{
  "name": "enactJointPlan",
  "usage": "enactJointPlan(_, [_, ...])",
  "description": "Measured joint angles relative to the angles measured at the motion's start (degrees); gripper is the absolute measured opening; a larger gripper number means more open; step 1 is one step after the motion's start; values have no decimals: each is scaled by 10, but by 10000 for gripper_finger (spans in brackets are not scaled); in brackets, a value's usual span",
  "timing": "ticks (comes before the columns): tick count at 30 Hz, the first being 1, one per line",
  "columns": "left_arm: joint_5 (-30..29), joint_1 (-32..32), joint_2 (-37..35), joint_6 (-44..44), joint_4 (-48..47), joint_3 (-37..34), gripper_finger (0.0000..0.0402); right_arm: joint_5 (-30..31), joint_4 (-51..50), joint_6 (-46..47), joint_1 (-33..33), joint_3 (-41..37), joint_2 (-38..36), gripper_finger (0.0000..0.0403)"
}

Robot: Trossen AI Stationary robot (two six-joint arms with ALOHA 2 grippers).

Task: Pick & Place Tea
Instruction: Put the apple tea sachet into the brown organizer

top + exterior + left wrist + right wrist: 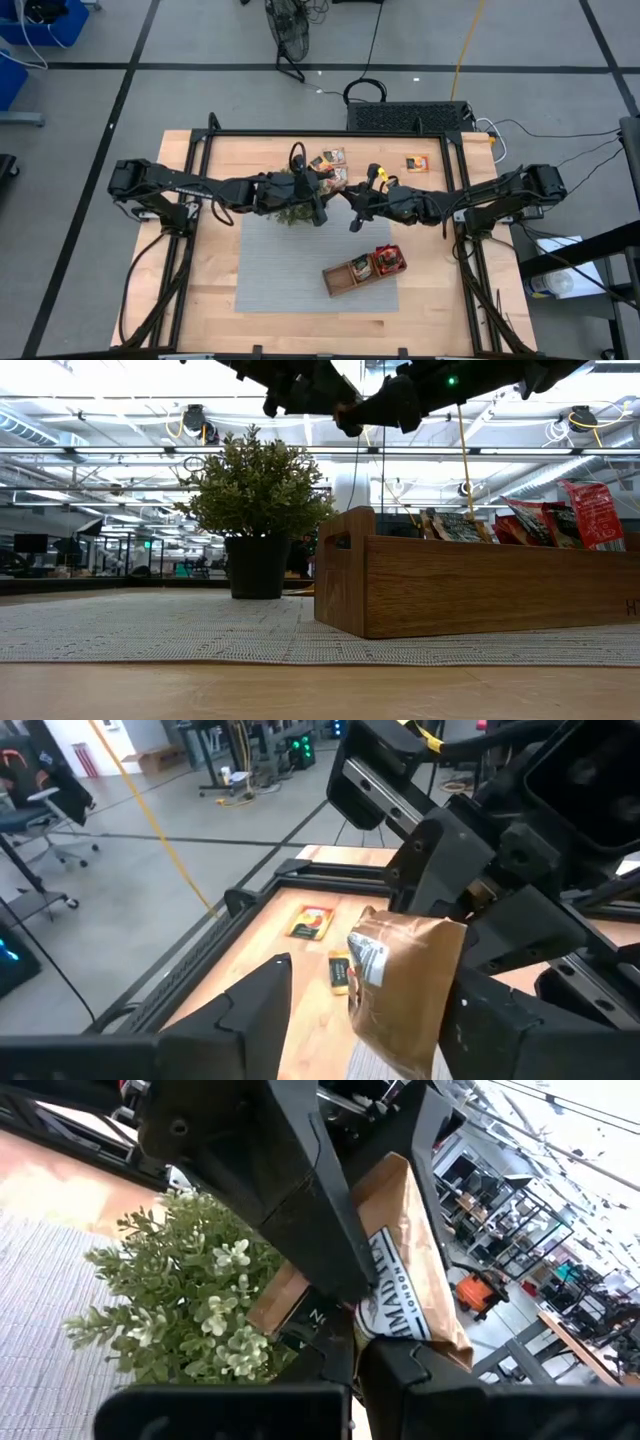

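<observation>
Your right gripper (350, 1350) pinches a brown sachet (405, 1250) just beside the plant (293, 200), high above the mat. Your left gripper (365, 1010) stands spread around the same sachet, closing on it. The sachet's long axis runs up out of the right fingers. The tray (340, 280) lies well apart from the plant, nearer your right arm.

Bright, even overhead light; glaring ceiling, blurred wrist-view foregrounds.
</observation>
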Motion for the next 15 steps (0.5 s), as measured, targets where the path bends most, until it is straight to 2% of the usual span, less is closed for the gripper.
enactJointPlan(4, [10, 5, 0, 0, 13, 0, 189, 1, 0, 13, 2, 0, 0, 0])
enactJointPlan(9, [57, 12, 0, -1, 34, 0, 136, -4, -12, 24, 3, 0, 0, 0])
enactJointPlan(12, [71, 13, 0, 0, 38, 0, 94, -5, -15, 29, 3, 0, 0, 0])
enactJointPlan(15, [76, 13, 0, 24, 37, 0, 33, -5, -15, 45, 3, 0, 0, 0])
